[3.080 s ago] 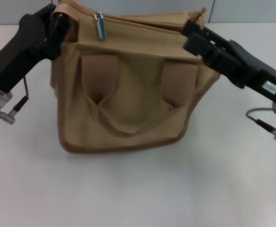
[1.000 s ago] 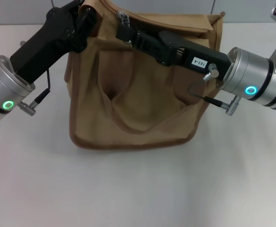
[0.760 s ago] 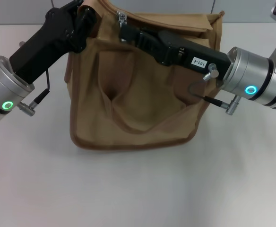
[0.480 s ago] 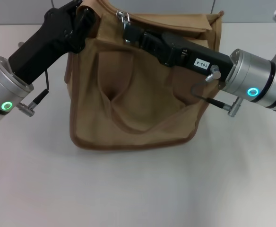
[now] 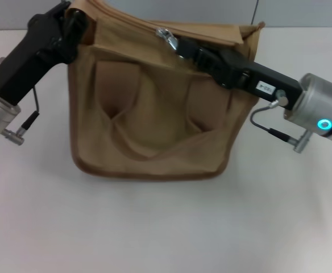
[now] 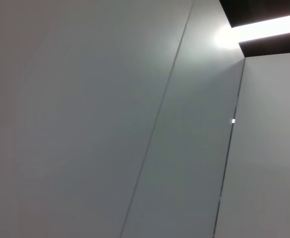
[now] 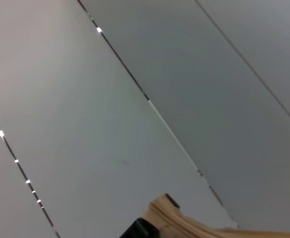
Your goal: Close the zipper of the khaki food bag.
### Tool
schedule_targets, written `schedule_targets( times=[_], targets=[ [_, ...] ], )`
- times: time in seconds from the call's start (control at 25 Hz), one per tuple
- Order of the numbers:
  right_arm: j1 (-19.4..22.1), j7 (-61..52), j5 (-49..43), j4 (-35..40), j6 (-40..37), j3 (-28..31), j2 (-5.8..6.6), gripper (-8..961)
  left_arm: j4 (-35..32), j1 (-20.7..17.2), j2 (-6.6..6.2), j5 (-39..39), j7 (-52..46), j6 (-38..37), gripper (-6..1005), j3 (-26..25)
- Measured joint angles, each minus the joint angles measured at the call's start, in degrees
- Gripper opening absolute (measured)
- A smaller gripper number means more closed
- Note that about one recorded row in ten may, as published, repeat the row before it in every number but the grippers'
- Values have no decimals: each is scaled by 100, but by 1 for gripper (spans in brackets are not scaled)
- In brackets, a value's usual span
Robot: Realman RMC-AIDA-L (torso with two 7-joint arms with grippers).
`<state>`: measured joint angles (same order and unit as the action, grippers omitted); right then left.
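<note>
The khaki food bag (image 5: 154,114) stands upright on the white table, its two strap handles looping on the near face. The zipper (image 5: 133,21) runs along its top. Its silver slider (image 5: 166,34) sits near the middle of the top. My right gripper (image 5: 180,44) reaches in from the right and is shut on the slider's pull tab. My left gripper (image 5: 75,21) is shut on the bag's top left corner. The right wrist view shows only a strip of the bag's edge (image 7: 184,224). The left wrist view shows only wall panels and a bright light.
The white table (image 5: 166,227) spreads in front of the bag and to both sides. A grey wall (image 5: 302,11) stands behind the bag. Cables hang under both wrists beside the bag.
The right gripper has pulled the slider to the right along the bag's top, from near the left end to about the middle. The bag and the left arm have shifted left.
</note>
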<state>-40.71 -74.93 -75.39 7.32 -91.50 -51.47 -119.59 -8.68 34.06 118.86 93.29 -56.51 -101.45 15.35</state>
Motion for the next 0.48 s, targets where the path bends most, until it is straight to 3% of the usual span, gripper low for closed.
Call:
schedule_targets(
  times=[0.48],
  targets=[
    [848, -350, 7, 599, -39, 193, 24, -2, -100, -334, -22, -25, 0, 30, 34, -396]
  ],
)
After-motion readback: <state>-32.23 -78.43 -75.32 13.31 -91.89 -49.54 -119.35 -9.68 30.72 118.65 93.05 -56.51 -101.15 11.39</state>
